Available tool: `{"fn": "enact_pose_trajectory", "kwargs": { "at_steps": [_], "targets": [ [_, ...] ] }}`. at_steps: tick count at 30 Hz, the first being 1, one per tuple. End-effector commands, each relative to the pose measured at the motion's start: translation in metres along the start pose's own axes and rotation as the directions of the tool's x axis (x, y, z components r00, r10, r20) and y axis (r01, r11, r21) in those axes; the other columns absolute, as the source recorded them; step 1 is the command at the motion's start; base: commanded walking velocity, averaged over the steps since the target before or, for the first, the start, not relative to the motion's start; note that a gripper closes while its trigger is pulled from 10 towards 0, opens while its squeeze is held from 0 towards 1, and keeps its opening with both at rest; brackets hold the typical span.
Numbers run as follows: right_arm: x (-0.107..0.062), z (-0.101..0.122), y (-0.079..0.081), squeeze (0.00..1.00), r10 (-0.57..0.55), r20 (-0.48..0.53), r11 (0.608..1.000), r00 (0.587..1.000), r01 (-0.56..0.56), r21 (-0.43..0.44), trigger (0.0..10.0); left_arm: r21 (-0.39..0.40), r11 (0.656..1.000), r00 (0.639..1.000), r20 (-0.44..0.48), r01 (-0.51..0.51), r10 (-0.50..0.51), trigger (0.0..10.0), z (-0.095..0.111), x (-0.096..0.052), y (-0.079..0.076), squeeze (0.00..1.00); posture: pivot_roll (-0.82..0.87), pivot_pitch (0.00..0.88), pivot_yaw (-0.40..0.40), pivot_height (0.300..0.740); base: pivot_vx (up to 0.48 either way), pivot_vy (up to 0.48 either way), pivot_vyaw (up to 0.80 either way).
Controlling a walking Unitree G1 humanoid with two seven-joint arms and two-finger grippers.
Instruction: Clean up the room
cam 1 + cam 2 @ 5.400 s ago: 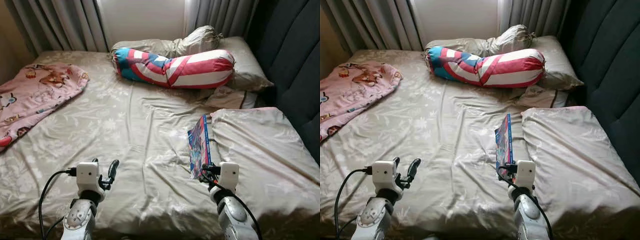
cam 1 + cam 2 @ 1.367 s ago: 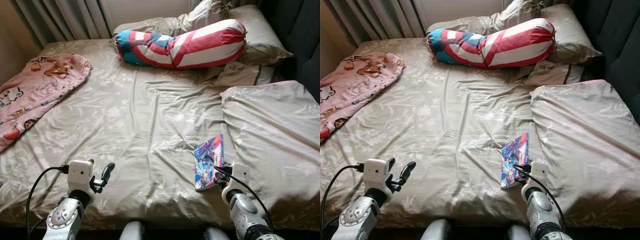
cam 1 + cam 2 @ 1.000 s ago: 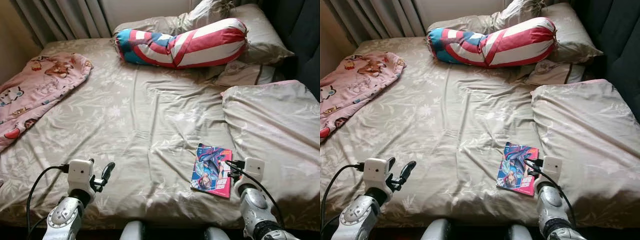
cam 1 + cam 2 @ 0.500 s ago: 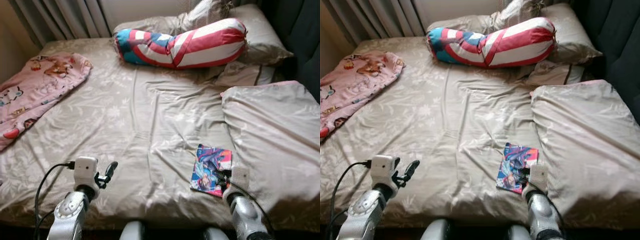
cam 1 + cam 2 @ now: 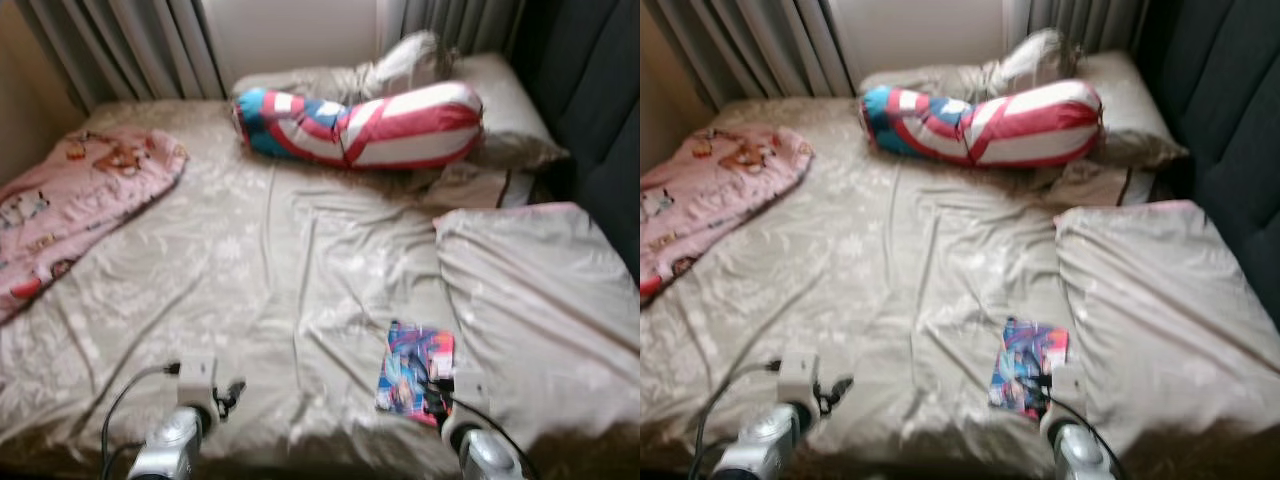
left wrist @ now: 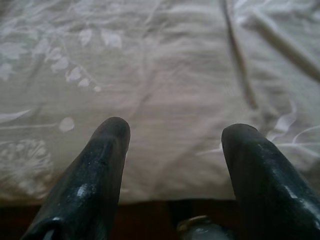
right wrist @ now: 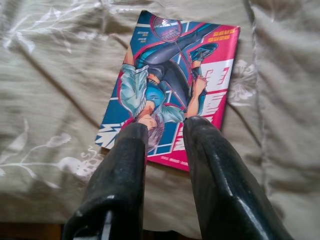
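Note:
A colourful comic book [image 7: 175, 85] lies flat, cover up, on the beige bed sheet [image 5: 300, 250] near the bed's front edge, beside a folded beige duvet [image 5: 530, 300]. My right gripper [image 7: 166, 127] hovers at the book's near edge, open by a narrow gap with nothing between its fingers. In the blurred left eye view the book [image 5: 415, 372] shows just ahead of that gripper [image 5: 440, 388]. Low at the front left, my left gripper [image 6: 175, 132] is open wide over bare sheet.
A red, white and blue bolster [image 5: 360, 125] and beige pillows [image 5: 500, 90] lie at the head of the bed. A pink cartoon blanket [image 5: 70, 200] covers the left side. A dark padded headboard [image 5: 600, 120] runs along the right, and grey curtains [image 5: 130, 50] hang behind.
The book, held on edge by my right gripper earlier, now lies flat and released on the sheet. The camera has tilted up and blurred, so both arms sit lower in view.

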State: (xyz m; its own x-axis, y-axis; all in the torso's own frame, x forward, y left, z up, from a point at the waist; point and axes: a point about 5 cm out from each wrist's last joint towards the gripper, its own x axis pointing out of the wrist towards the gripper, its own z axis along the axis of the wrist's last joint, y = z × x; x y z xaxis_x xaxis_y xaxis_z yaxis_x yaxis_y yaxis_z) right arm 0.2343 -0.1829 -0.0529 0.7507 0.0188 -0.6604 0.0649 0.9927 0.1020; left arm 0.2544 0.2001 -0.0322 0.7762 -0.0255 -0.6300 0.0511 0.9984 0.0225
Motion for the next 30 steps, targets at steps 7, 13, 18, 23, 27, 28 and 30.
{"fn": "enact_pose_trajectory", "kwargs": {
  "at_steps": [7, 13, 18, 23, 27, 28, 30],
  "targets": [
    [-0.012, -0.042, -0.004, 0.00, -0.038, -0.144, 0.999, 0.989, 0.037, -0.008, 10.0, -0.027, 0.999, 0.991, -0.127, -0.035, 0.032, 10.0, -0.039, -0.006, -0.013, 0.00, -0.04, 0.000, -0.021, 0.740, 0.000, 0.000, 0.00],
    [-0.018, -0.059, -0.004, 0.00, -0.032, -0.202, 0.999, 0.979, 0.023, -0.044, 10.0, 0.014, 1.000, 0.986, -0.163, -0.025, 0.027, 10.0, -0.049, -0.008, -0.018, 0.00, -0.05, 0.000, -0.022, 0.740, 0.000, 0.000, 0.00],
    [-0.021, -0.062, -0.004, 0.00, -0.007, -0.205, 0.994, 0.979, -0.015, -0.107, 10.0, 0.053, 0.999, 0.985, -0.173, -0.009, 0.018, 10.0, -0.051, -0.008, -0.023, 0.00, -0.06, 0.000, -0.021, 0.740, 0.000, 0.000, 0.47],
    [-0.020, -0.062, 0.003, 0.00, 0.011, -0.201, 0.994, 0.979, -0.033, -0.104, 10.0, 0.068, 0.998, 0.981, -0.191, -0.005, 0.018, 10.0, -0.055, -0.009, -0.023, 0.00, -0.06, 0.000, -0.014, 0.740, 0.000, 0.000, 0.80],
    [-0.019, -0.064, 0.007, 0.00, 0.023, -0.211, 0.994, 0.977, -0.046, -0.104, 10.0, 0.090, 0.996, 0.979, -0.205, -0.005, 0.023, 10.0, -0.057, -0.010, -0.021, 0.00, -0.06, 0.000, -0.008, 0.740, 0.000, 0.318, 0.72],
    [-0.019, -0.064, 0.008, 0.00, 0.024, -0.212, 0.994, 0.977, -0.047, -0.101, 10.0, 0.095, 0.995, 0.978, -0.207, -0.004, 0.024, 10.0, -0.057, -0.010, -0.021, 0.00, -0.06, 0.000, -0.007, 0.740, 0.000, 0.480, 0.00],
    [-0.019, -0.063, 0.009, 0.00, 0.024, -0.211, 0.995, 0.977, -0.045, -0.094, 10.0, 0.100, 0.995, 0.978, -0.207, -0.004, 0.025, 10.0, -0.057, -0.010, -0.021, 0.00, -0.06, 0.000, -0.003, 0.740, 0.000, 0.480, 0.00]
  ]
}}
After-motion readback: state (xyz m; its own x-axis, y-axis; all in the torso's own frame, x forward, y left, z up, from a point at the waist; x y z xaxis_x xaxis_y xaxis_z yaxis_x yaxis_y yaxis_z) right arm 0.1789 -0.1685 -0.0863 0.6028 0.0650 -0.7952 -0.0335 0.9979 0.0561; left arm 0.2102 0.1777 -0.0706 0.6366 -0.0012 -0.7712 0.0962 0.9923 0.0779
